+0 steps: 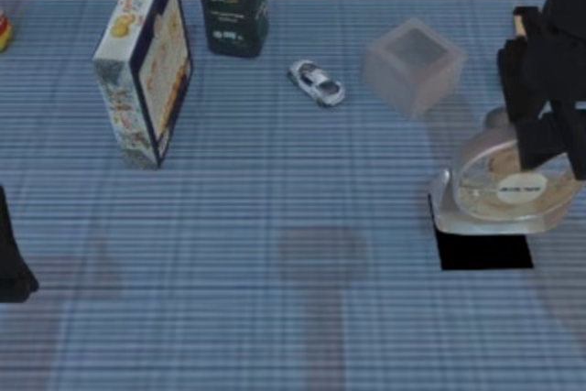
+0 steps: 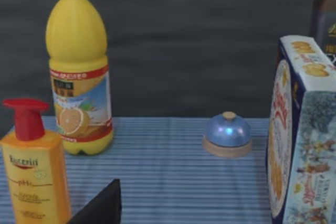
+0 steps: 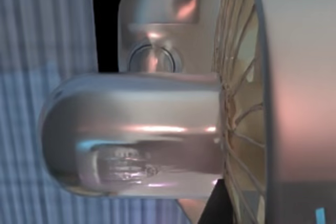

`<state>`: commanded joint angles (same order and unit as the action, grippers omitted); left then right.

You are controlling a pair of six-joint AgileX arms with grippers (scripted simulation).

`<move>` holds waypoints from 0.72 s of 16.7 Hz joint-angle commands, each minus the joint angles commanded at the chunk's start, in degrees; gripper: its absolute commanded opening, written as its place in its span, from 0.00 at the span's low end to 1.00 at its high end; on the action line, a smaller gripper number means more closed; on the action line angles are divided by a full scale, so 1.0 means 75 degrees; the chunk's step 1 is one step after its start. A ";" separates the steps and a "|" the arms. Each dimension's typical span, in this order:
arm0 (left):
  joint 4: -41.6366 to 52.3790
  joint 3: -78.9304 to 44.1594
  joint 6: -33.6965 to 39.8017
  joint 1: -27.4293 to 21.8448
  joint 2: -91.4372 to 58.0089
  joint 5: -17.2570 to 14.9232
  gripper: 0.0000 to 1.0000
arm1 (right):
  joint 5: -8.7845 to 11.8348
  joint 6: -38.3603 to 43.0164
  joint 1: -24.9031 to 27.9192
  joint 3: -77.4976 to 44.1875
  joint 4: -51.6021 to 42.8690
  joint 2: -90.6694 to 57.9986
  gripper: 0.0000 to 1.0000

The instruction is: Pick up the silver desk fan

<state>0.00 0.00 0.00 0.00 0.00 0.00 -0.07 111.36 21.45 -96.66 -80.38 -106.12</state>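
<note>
Right arm is over the silver desk fan (image 1: 508, 191) at the right side of the table (image 1: 275, 254), mid-depth. The fan seems tilted or lying with its cream-gold face up; a black square sits just near of it, under the base edge. Right gripper (image 1: 549, 144) overlaps the fan's far right part in the top view, and the right wrist view is filled by the rear housing (image 3: 131, 135) and the grille, so the gripper is very close. Whether its fingers are apart or clamped on the fan cannot be told; contact is not visible either.

Left arm is parked at the left edge, near side. Only a dark sliver of the left gripper (image 2: 100, 205) shows in its wrist view, so the state of its fingers cannot be told.

Judgement for the step: grip the stubby housing or the disc rim, not the thin grille. The metal is shiny and likely slippery, so centre the fingers across the round housing and close fully before lifting. Lift straight up; the heavy head may swing.

Hidden or unclear:
- the fan's far right part is covered by the arm in the top view
- right arm cut off at the frame edge
- what the black square is: cannot tell

The translucent cube (image 1: 414, 65) and toy car (image 1: 317, 82) sit farther off, clear of the grasp.
</note>
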 joint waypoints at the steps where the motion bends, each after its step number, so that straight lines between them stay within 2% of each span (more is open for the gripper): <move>1: 0.0000 0.0000 0.0000 0.0000 0.0000 0.0000 1.00 | 0.0000 0.0000 0.0000 0.0000 0.0000 0.0000 0.00; 9: 0.0000 0.0000 0.0000 0.0000 0.0000 0.0000 1.00 | -0.0001 -0.0025 -0.0025 0.0910 0.1002 -0.0090 0.00; 12: 0.0000 0.0000 0.0000 0.0000 0.0000 0.0000 1.00 | 0.0000 -0.0024 -0.0026 0.0932 0.1024 -0.0092 0.00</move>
<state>0.00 0.00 0.00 0.00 0.00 0.00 -0.07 111.18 21.26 -89.67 -72.70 -106.81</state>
